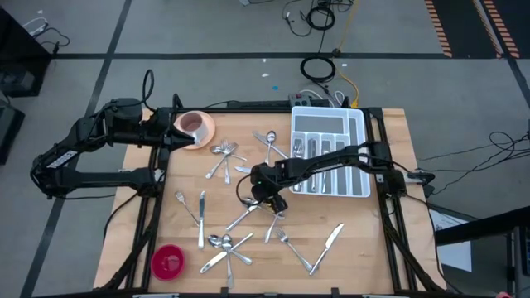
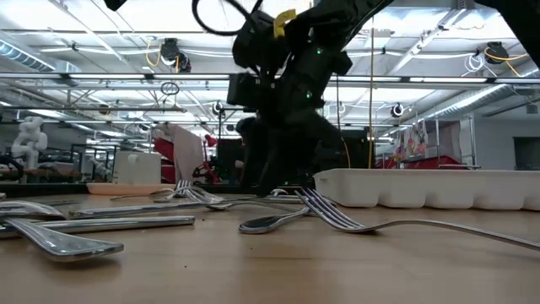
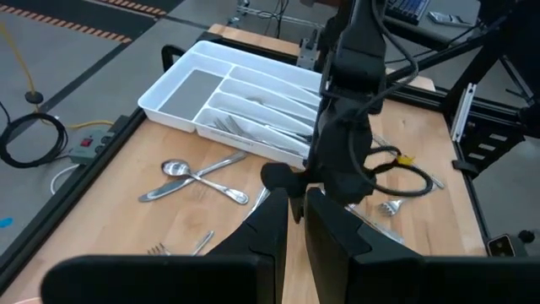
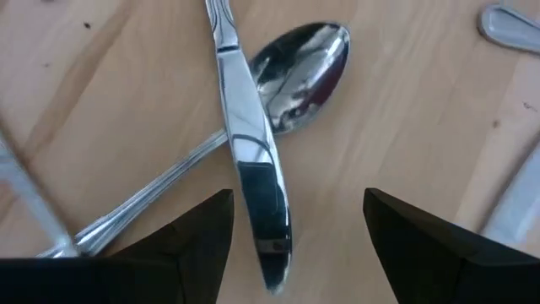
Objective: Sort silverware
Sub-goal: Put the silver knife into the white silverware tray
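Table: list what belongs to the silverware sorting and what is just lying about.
Belongs to the job:
- silverware scattered over the table
- knife lying across a spoon, between the open right end effector's fingers
- white cutlery tray

Just lying about:
- pink cup on its saucer
- red bowl

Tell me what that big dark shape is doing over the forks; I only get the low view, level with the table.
Observer: That is the right gripper, open, its fingers either side of a knife that lies across a spoon.
Operator: Where is the other arm?
Observer: The left gripper is at the table's left edge, beside a pink cup.
Operator: And the white box?
Observer: The tray has several compartments, and some cutlery lies in it.
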